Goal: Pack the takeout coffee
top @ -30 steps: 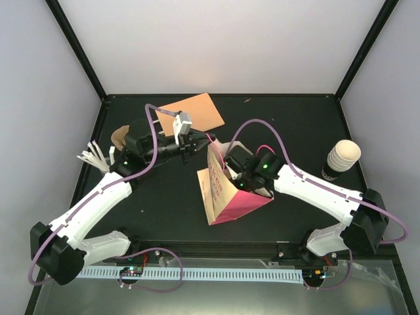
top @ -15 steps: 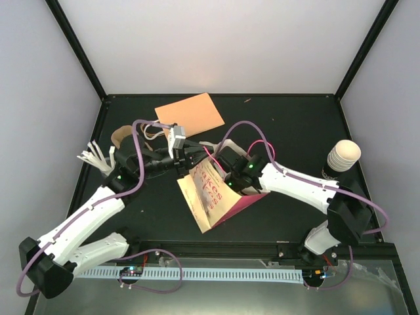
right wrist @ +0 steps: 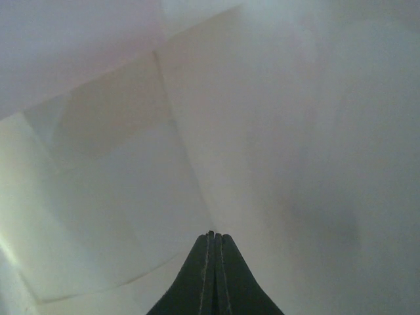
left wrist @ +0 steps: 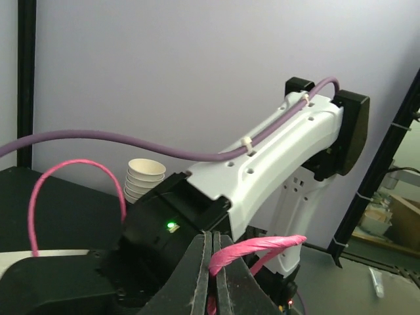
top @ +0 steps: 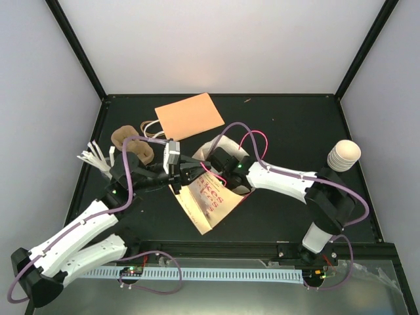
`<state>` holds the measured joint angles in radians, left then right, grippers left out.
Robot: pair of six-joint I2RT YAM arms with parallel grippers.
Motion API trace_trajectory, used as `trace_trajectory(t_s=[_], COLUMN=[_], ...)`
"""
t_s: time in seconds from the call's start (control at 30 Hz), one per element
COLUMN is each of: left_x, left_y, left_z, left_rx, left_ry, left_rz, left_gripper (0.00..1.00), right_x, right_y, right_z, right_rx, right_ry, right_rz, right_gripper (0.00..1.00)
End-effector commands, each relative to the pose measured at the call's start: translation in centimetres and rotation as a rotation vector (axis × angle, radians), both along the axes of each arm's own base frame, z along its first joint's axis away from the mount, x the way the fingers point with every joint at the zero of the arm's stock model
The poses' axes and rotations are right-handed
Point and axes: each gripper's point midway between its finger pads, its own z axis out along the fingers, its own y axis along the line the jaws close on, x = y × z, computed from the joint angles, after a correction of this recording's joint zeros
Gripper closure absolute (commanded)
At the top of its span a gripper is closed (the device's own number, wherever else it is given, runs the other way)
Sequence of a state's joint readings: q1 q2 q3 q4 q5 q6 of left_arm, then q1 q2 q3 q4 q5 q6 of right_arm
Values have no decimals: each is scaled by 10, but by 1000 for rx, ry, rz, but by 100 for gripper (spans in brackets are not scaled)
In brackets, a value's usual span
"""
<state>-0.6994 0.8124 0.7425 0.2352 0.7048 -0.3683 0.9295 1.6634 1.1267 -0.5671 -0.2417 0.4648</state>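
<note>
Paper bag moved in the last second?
Yes. The paper bag has shifted left, away from the takeout coffee standing on the right, and has tipped flatter.

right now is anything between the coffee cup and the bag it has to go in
No loose thing lies between the takeout coffee and the paper bag. The right arm itself stretches across that gap, though, and the right hand sits shut inside the bag.
</note>
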Motion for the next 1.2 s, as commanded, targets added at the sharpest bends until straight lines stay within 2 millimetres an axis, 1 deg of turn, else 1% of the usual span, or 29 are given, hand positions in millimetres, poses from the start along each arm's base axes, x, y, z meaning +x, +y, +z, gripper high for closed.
trace_trajectory(t_s=[0.0,0.1,0.2,0.4,0.5,0.6,0.67,0.77,0.83,0.9,0.97,1.0,1.03,1.13,1.17], left_x=[-12,-20,-28,-37,-43,-46,-46,-39,-37,-36,-35,-35,-35,-27,-24], left_y=[3,6,7,-5,-13,-20,-23,-26,-26,-25,-22,-20,-17,-3,3], left_z=[13,20,25,19,14,9,3,-7,-14,-19,-23,-24,-23,-20,-19], left_rx=[-41,-55,-68,-60,-54,-47,-43,-36,-33,-32,-23,-14,-9,2,9], left_ry=[-5,-13,-13,11,24,42,66,119,150,168,181,183,181,198,210], left_rz=[-4,-10,-26,-66,-88,-101,-102,-76,-64,-58,-43,-31,-17,76,115], left_gripper=[98,99,98,98,98,98,98,99,99,97,79,68,55,23,17], right_x=[25,33,41,50,55,61,61,57,51,45,38,36,34,29,27], right_y=[-1,-10,-15,-17,-27,-54,-75,-103,-114,-119,-117,-117,-116,-114,-113], right_z=[4,9,22,54,64,61,52,38,33,30,26,24,22,14,11], right_rx=[-33,-67,-65,-16,-50,-204,-326,-480,-514,-513,-488,-480,-475,-463,-458], right_ry=[-47,-81,-107,-140,-199,-267,-286,-284,-277,-270,-252,-246,-241,-219,-213], right_rz=[-90,-127,-140,-140,-123,-106,-91,-80,-72,-54,-21,-12,-6,14,21], right_gripper=[99,99,99,99,99,99,99,99,99,99,99,99,99,99,99])
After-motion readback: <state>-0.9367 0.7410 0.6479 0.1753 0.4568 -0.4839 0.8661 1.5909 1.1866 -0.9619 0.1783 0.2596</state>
